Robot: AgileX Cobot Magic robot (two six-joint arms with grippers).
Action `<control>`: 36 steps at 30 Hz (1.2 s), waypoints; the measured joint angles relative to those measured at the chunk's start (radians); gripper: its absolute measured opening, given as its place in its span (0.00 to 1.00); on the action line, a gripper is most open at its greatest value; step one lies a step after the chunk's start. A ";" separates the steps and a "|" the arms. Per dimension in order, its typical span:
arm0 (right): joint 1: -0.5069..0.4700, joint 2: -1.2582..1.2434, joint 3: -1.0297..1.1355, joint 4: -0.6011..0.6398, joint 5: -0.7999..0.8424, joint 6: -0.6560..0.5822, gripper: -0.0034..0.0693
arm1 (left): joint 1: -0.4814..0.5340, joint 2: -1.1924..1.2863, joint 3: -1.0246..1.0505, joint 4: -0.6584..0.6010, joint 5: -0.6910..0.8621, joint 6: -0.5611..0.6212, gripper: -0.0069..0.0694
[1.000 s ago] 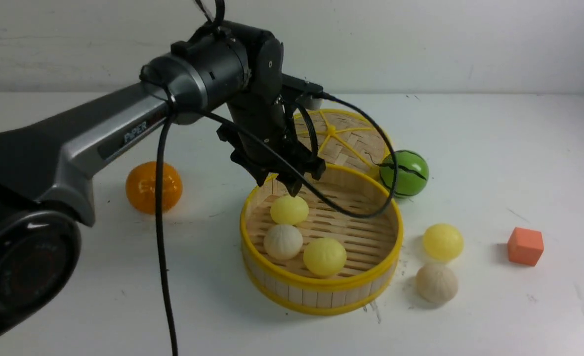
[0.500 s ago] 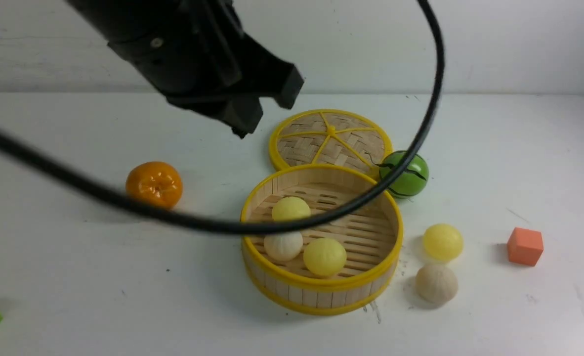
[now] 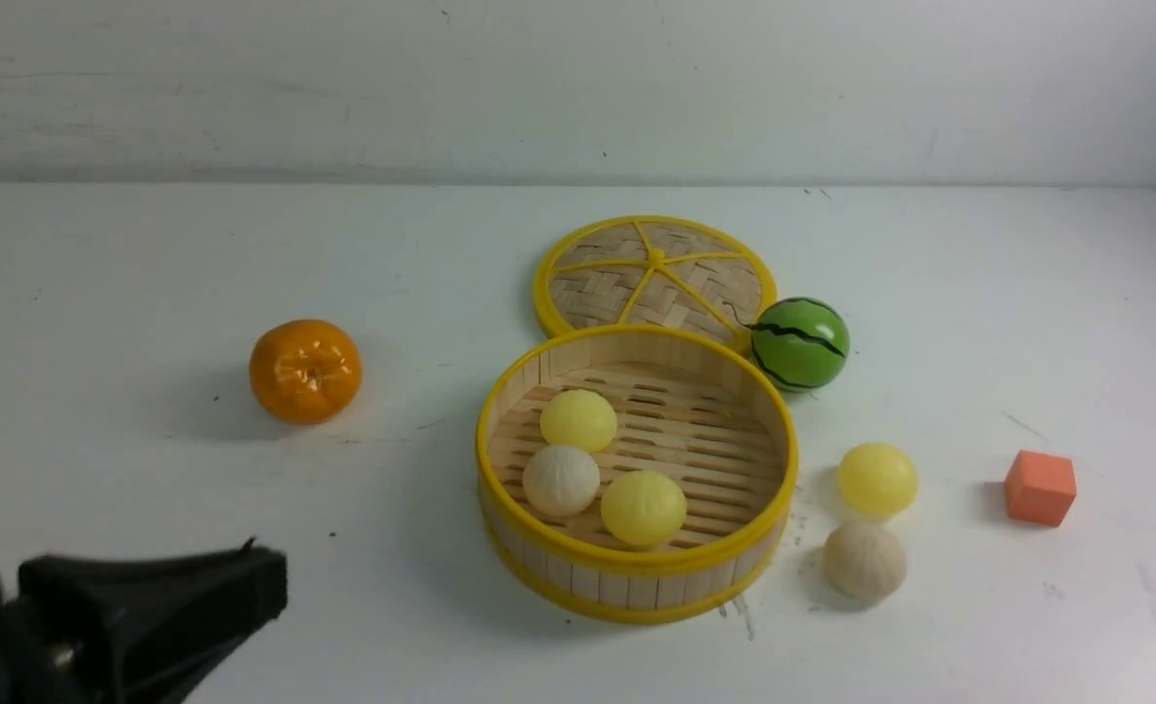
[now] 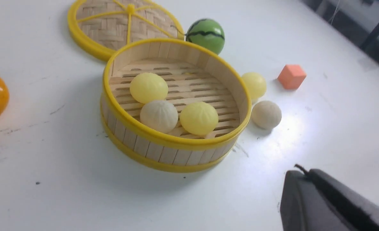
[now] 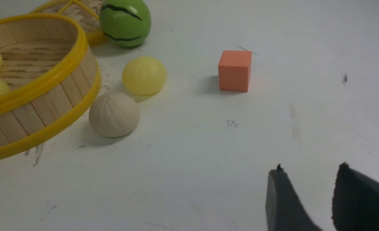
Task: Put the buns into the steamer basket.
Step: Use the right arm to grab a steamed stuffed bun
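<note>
Three buns (image 3: pixel 560 479) are lying in the basket (image 3: pixel 637 579), two outside on the table (image 3: pixel 930 284).
The left claw (image 3: pixel 245 587) is hanging high with its jaws pressed together, gripping nothing; the orange (image 3: pixel 305 371) is sitting beyond it, and the basket is sitting farther to its right with the lid (image 3: pixel 654 269) and melon (image 3: pixel 799 343) behind. The yellow bun (image 3: pixel 876 478) and beige bun (image 3: pixel 864 559) are lying beside the basket, ahead of the right claw (image 5: pixel 309 168), whose jaws are standing apart and empty, with the cube (image 5: pixel 234 70) ahead too.

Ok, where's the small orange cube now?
Front view: the small orange cube sits on the right of the white table, right of the loose pale yellow bun.
</note>
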 joint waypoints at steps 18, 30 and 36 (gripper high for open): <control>0.092 0.157 -0.249 0.358 -0.021 0.219 0.34 | 0.000 -0.205 0.333 -0.033 -0.073 -0.003 0.07; 0.205 1.085 -0.879 0.299 0.470 -0.090 0.34 | 0.000 -0.205 0.333 -0.033 -0.061 -0.003 0.07; 0.210 1.409 -1.068 0.309 0.525 -0.161 0.34 | 0.000 -0.205 0.333 -0.033 -0.060 -0.003 0.07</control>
